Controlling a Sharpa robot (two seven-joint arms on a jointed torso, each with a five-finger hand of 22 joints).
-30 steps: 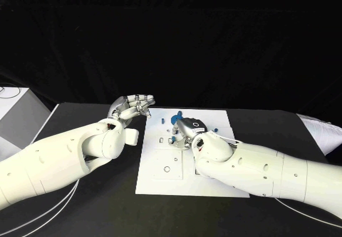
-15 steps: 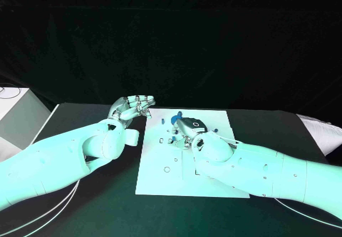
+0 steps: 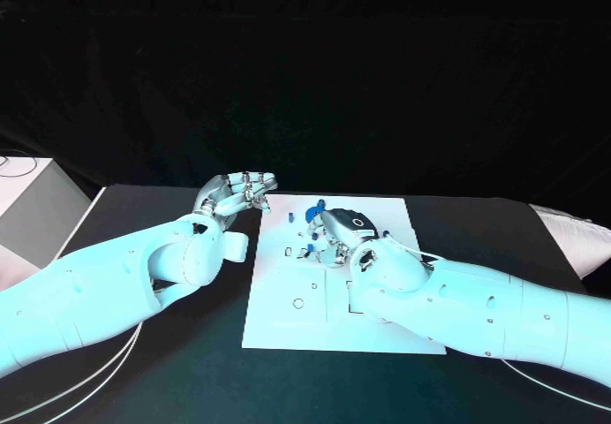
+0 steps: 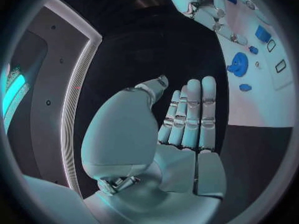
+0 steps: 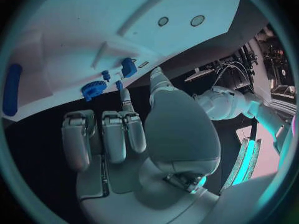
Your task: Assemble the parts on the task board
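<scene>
Both hands hovering at the far end of the white board

The right hand (image 3: pixel 334 231) is curling empty fingers over the board (image 3: pixel 299 327) near the blue gear (image 5: pixel 94 89); the left hand (image 3: pixel 236 193), fingers straight together, gripping nothing, is sitting just off the board's left edge.

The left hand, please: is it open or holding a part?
Open. The left hand holds nothing; its fingers lie straight and empty, beside the task board.
</scene>
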